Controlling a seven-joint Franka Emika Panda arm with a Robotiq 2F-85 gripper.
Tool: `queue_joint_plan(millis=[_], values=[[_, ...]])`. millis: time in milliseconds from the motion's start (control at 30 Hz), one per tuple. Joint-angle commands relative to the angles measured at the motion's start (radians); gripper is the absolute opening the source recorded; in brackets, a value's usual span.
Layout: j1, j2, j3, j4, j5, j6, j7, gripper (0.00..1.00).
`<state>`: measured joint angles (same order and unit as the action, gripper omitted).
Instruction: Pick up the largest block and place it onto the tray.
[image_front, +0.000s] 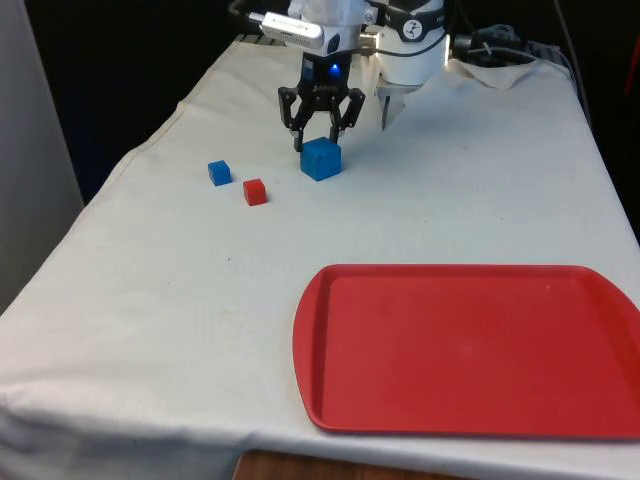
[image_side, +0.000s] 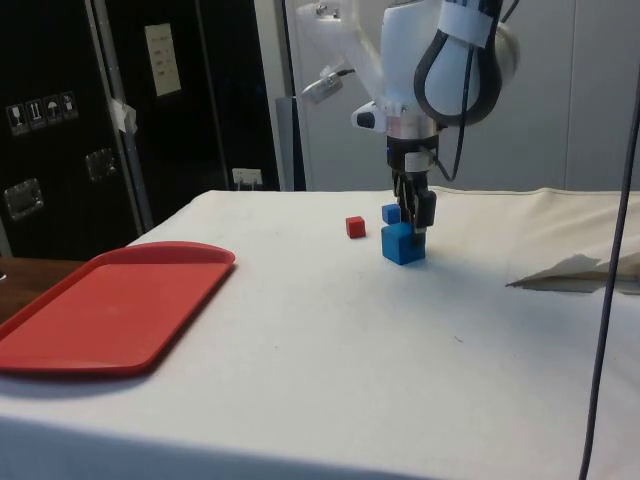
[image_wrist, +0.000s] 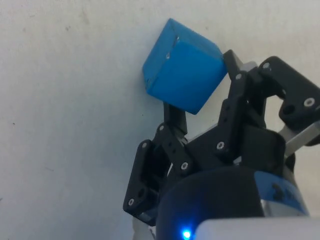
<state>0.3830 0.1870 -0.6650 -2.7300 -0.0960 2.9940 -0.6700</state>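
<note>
At the counter's far end, our claw is closed on the large blue block (block gripped), so we judge lifting and carrying comes before the tray.

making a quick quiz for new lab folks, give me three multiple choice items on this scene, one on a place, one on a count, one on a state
1. Where is the gripper?
A. over the tray
B. at the large blue block
C. beside the red block

2. How many blocks lie on the cloth?
A. two
B. three
C. four

3. What is on the red tray?
A. nothing
B. a blue block
C. a red block

Answers:
1 B, its fingers flank the large blue block in the front and side views.
2 B, the large one, a small blue block and a small red block.
3 A, its surface is bare in both fixed views.
</note>
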Motion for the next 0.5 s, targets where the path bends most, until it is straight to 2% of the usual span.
queue_joint_plan(millis=[0, 100, 133, 167, 200, 300, 400, 433, 467], values=[[-0.021, -0.03, 0.027, -0.017, 0.022, 0.008, -0.025, 0.11], [-0.015, -0.026, 0.018, -0.012, 0.015, 0.004, -0.019, 0.11], [0.0, 0.0, 0.0, 0.001, 0.0, 0.0, -0.001, 0.11], [-0.011, -0.024, 0.014, -0.009, 0.012, 0.002, -0.015, 0.11], [-0.005, -0.024, 0.005, -0.003, 0.005, -0.003, -0.009, 0.11], [0.002, -0.032, -0.007, 0.005, -0.006, -0.01, -0.003, 0.11], [0.004, -0.048, -0.014, 0.013, -0.015, -0.024, 0.001, 0.11], [0.0, -0.044, -0.002, 0.006, 0.0, -0.011, -0.002, 0.11], [0.004, -0.055, -0.016, 0.016, -0.017, -0.029, 0.002, 0.11]])
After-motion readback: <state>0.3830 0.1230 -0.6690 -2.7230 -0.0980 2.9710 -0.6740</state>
